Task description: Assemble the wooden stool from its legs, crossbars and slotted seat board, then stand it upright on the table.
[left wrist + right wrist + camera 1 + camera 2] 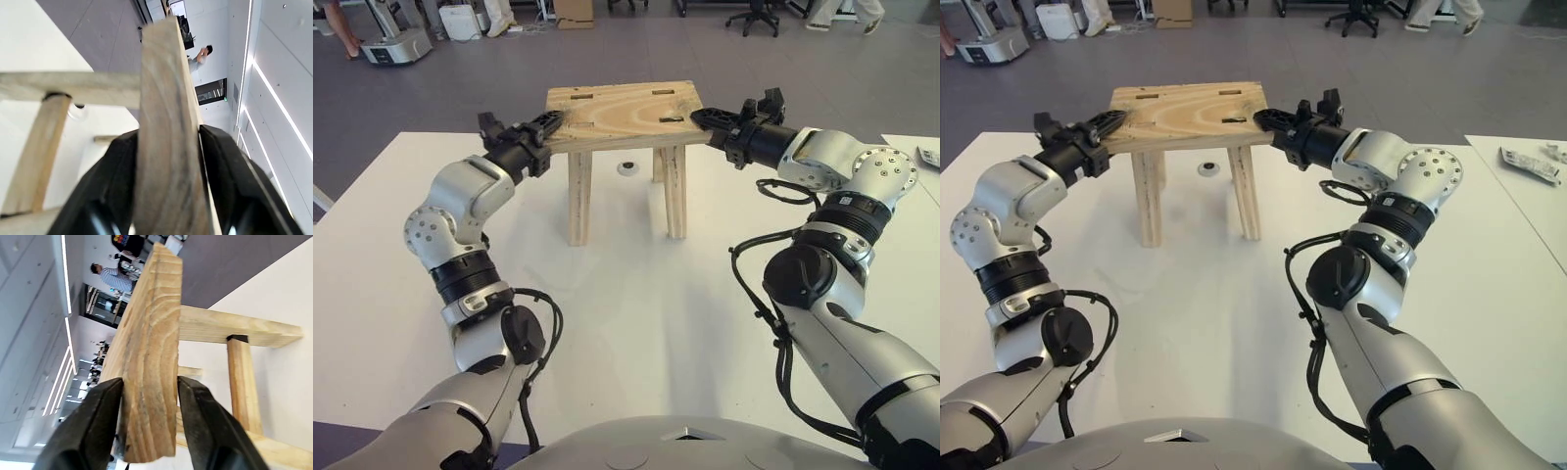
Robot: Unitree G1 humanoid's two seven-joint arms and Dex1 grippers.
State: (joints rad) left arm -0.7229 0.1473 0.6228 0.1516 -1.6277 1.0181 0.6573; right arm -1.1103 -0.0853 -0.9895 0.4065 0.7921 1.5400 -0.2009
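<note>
pale wooden stool [579, 201]: assembled, upright on white surface [636, 313]. left gripper [548, 123], right gripper [701, 117]: fingers [115, 186] clamped on slotted seat board [617, 110] ends. last step, i judge; next, release, withdraw level.

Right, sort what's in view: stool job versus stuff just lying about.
Job:
- stool, upright on the table
- its seat board, clamped at either end by the left gripper and right gripper
- its legs

Lying about:
- small white round thing on the table behind the stool
- flat packet on the next table, to the right
</note>
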